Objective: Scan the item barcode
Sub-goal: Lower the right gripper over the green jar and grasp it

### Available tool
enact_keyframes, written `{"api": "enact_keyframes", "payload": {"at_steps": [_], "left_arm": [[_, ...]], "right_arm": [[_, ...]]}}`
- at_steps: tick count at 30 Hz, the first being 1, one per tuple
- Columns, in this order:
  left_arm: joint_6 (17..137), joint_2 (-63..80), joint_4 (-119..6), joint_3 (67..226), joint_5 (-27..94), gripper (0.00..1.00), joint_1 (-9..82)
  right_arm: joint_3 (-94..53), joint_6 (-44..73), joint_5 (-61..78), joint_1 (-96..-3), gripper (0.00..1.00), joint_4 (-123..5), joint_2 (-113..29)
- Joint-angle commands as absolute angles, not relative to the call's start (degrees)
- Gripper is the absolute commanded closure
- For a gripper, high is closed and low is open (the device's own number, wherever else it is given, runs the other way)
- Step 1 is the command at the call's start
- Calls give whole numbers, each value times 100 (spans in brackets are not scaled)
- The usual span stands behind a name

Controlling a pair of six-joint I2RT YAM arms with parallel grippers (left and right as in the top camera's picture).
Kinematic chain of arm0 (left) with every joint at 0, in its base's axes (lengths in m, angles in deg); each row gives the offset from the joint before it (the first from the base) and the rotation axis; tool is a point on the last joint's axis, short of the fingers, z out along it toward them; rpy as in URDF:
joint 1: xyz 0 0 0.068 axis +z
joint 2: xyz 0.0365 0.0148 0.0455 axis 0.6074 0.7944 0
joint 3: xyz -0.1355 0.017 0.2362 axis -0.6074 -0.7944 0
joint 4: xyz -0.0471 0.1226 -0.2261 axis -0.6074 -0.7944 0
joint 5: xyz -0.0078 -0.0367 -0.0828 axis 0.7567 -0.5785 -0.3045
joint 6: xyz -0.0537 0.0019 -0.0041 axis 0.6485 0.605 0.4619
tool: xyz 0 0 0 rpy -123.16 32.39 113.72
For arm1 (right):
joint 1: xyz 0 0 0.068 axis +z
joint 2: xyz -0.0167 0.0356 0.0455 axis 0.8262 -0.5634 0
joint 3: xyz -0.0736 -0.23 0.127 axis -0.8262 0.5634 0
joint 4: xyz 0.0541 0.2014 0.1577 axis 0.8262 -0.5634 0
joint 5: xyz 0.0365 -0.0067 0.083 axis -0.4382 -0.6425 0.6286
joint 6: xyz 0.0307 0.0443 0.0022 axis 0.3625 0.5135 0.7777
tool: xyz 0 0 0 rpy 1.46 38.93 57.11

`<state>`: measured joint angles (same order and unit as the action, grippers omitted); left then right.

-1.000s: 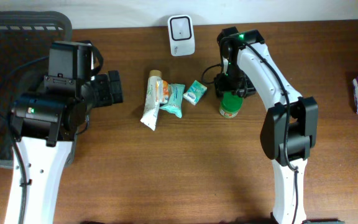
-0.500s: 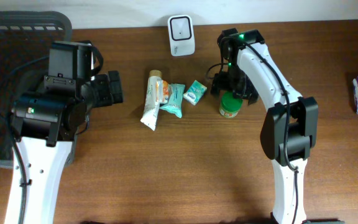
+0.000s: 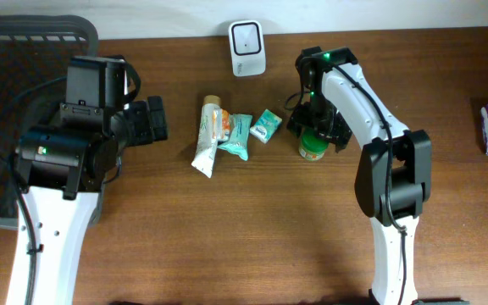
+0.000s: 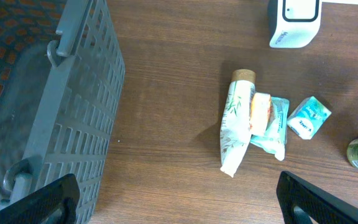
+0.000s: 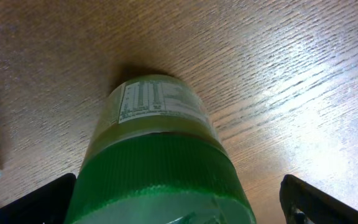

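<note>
I see the right gripper spread wide astride the upright jar, and the left gripper spread, empty, beside the basket.

Brown wood tbl w/ glare; white wall along far edge.

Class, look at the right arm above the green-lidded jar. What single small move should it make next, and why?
Probably close the right tool on the green-lidded jar. Its jaws stand wide open on either side of the lid, and the jar stands upright and unheld. The jar likely has to be gripped before it can be carried to the white scanner further back.
</note>
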<state>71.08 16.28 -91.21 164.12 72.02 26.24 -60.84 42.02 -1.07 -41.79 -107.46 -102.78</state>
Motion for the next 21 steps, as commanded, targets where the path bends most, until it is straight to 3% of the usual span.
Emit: {"api": "enact_keyframes", "payload": {"at_steps": [1, 12, 21], "left_arm": [[7021, 1625, -9130, 16408, 7280, 1, 2644], [7019, 1625, -9149, 16408, 7280, 1, 2644], [7019, 1625, -9151, 16408, 7280, 1, 2644]], "right_arm": [[-5940, 3689, -137, -4175, 2, -10550, -10282], [-5855, 2476, 409, -4300, 2, -10405, -10282], [-5485, 3263, 466, -4341, 3, -10069, -10282]]}}
